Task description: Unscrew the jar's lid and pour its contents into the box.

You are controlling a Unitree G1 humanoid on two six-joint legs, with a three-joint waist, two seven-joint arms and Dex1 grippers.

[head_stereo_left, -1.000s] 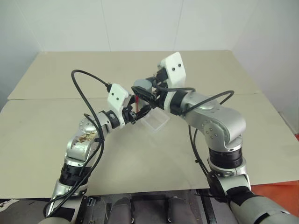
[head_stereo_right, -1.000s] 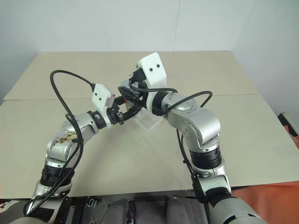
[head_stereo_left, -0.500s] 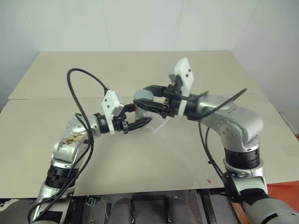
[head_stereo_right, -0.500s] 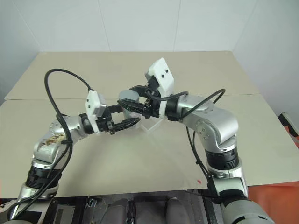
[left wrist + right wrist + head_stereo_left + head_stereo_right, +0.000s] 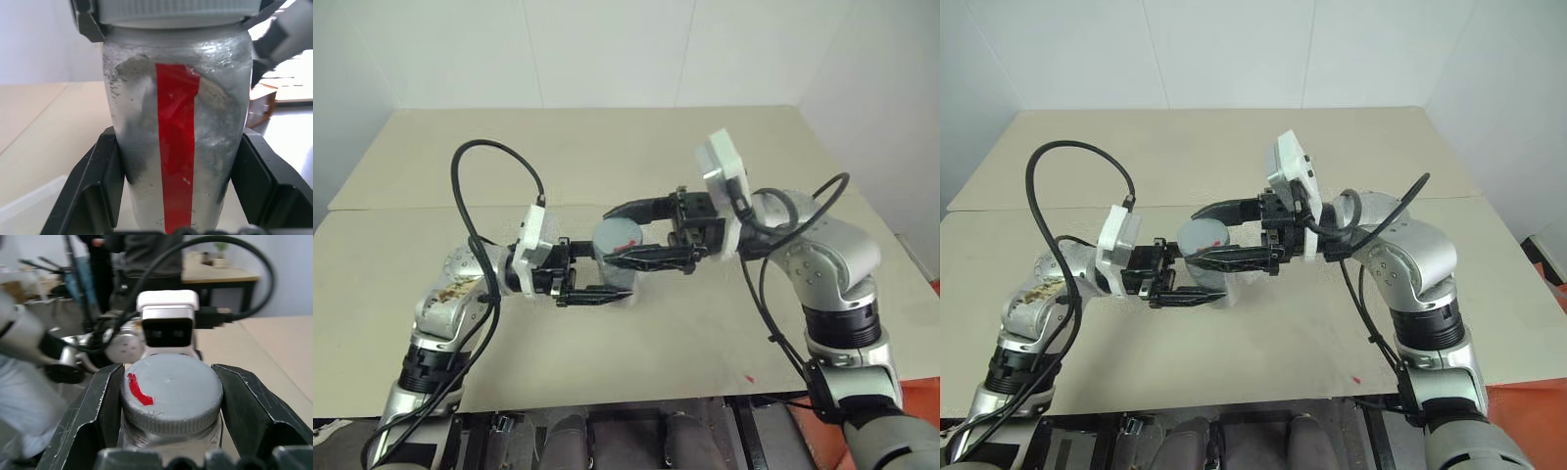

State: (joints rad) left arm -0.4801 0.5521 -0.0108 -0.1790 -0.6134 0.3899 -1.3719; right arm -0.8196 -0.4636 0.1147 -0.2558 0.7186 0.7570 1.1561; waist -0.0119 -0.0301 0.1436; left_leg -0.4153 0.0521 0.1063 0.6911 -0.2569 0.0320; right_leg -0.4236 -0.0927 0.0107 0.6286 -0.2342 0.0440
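Right wrist view shows the lid (image 5: 171,399) still on the jar (image 5: 176,132), right gripper (image 5: 641,235) jaws clamped on it, left gripper (image 5: 597,282) jaws clamped on the jar's body above the surface (image 5: 636,343); unscrewing and pouring remain.

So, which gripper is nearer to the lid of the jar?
Right. The right gripper has its fingers closed on the lid itself. The left gripper holds the jar lower down, on its body under the lid.
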